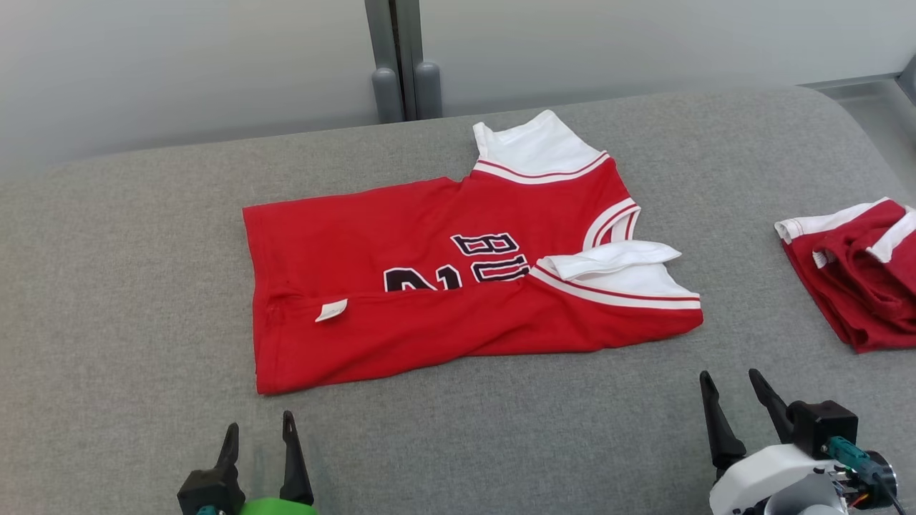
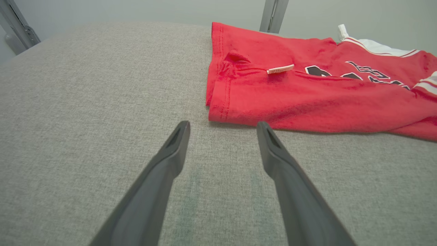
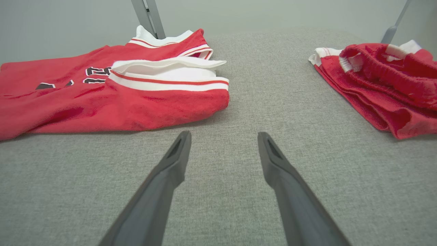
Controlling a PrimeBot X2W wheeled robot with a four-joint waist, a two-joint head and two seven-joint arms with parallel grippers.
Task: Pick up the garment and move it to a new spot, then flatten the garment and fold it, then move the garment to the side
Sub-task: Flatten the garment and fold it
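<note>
The red jersey [image 1: 429, 286] lies mid-way across the grey padded table [image 1: 107, 286], its long axis running from 9 to 3 o'clock in the head view. The hem is at 9 and the white-trimmed shoulders at 3, and the near edge is folded over. The left gripper [image 1: 260, 422] is spread wide and empty, with the hem corner just ahead at 12 o'clock, not touching. The right gripper [image 1: 730, 375] is also spread and empty, with the shoulder end at 11 o'clock. Black letters read "BU"; the fold cuts off the number beneath. The writing on the small white tag [image 1: 331, 310] is too small to read. A 2nd red garment [image 1: 859, 286] lies at 3 o'clock.
</note>
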